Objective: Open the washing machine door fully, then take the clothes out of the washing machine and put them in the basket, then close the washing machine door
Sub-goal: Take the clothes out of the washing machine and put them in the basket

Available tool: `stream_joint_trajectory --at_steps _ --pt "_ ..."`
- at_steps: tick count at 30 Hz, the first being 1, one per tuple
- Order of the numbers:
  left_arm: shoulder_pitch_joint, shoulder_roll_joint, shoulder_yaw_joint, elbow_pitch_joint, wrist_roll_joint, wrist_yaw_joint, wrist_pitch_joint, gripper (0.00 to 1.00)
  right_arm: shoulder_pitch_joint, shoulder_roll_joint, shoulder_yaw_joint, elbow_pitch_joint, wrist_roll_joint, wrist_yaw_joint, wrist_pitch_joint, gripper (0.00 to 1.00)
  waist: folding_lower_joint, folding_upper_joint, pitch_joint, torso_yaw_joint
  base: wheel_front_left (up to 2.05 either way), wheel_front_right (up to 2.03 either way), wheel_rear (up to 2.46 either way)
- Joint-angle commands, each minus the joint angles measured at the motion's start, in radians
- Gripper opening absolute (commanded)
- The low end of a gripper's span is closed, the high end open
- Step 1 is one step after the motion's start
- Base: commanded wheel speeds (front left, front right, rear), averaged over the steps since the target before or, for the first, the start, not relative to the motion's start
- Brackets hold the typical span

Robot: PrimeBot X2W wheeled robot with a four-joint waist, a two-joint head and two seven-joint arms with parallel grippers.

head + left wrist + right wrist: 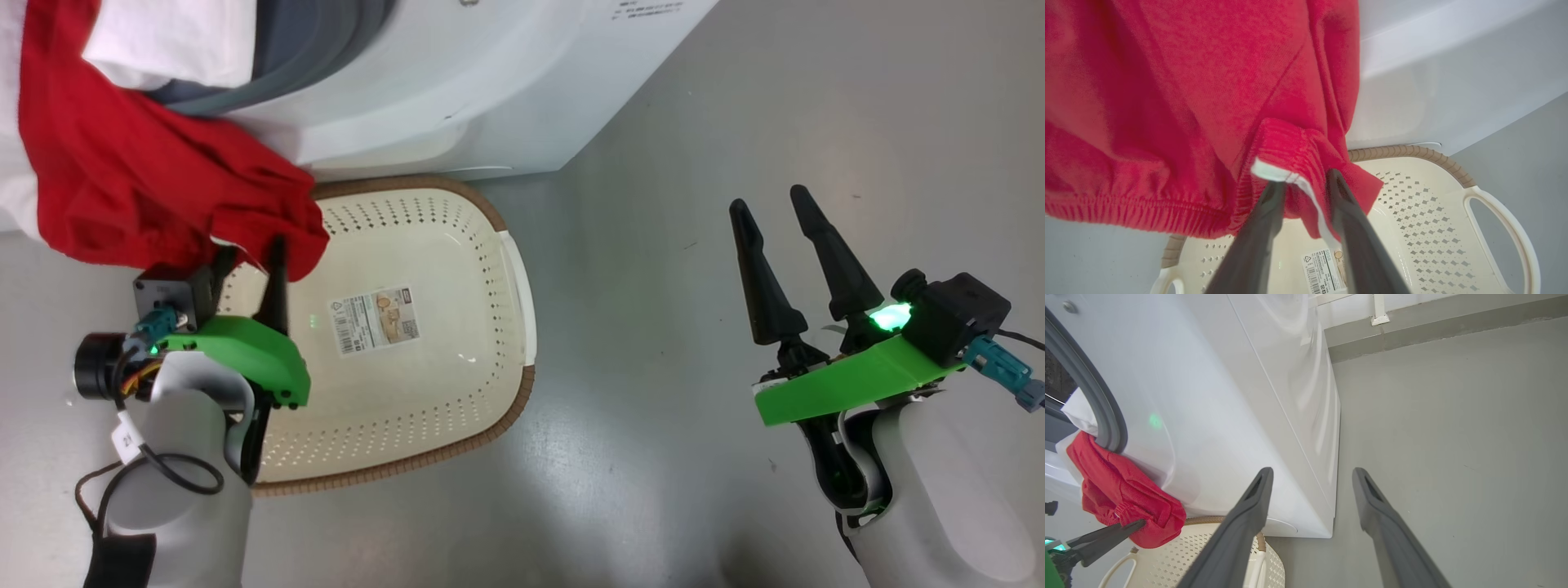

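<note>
At the far left of the scene, the clothes [139, 180] hang out of the mouth of the washing machine [457, 82]. A white part lies over the grey rubber ring [326, 41], and a bright red part drapes down the white front panel. The lowest red fold, with its ribbed cuff and white trim, hangs over the far left corner of the basket [522, 392] and does not reach its floor.

The basket stands on the grey floor [694, 122] just in front of the machine. Its far rim is close against the machine's base, and nothing lies inside it but the label sticker [374, 320] on its floor.

The left pincer [251, 249] reaches over the basket's left side, with its tips at the hanging cuff. In the left wrist view its fingers stand apart. The red cuff and white trim sit loosely in the gap and brush the tips rather than being pinched flat.

The right pincer [769, 198] hovers over bare floor, well to the right of the basket. Its two dark fingers are spread wide with nothing between them, and they point toward the machine's right corner.
</note>
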Motion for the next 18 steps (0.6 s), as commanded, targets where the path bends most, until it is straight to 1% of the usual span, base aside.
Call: stream_joint_trajectory --at_steps 1,2,7,18 --pt "0.014 0.035 0.020 -0.018 0.004 -0.003 -0.005 0.96 0.009 0.003 0.014 -0.020 -0.012 0.007 -0.006 1.00 0.0000 -0.0001 -0.003 0.003 0.00 0.00 0.00" --pt "0.016 0.034 0.020 -0.022 0.004 -0.003 -0.005 1.00 0.009 0.002 0.014 -0.019 -0.012 0.007 -0.006 1.00 0.0000 -0.0001 -0.006 0.005 0.00 0.00 0.00" --pt "0.039 0.028 0.022 -0.066 0.001 -0.004 -0.005 1.00 0.018 -0.003 0.017 -0.015 -0.014 0.007 -0.006 1.00 0.0000 -0.0001 -0.025 0.015 0.00 0.00 0.00" --pt "0.153 0.010 0.067 -0.279 -0.010 -0.005 -0.005 1.00 0.035 -0.013 0.023 -0.008 -0.011 0.007 -0.006 1.00 0.0000 -0.0001 -0.065 0.038 0.00 0.00 0.00"
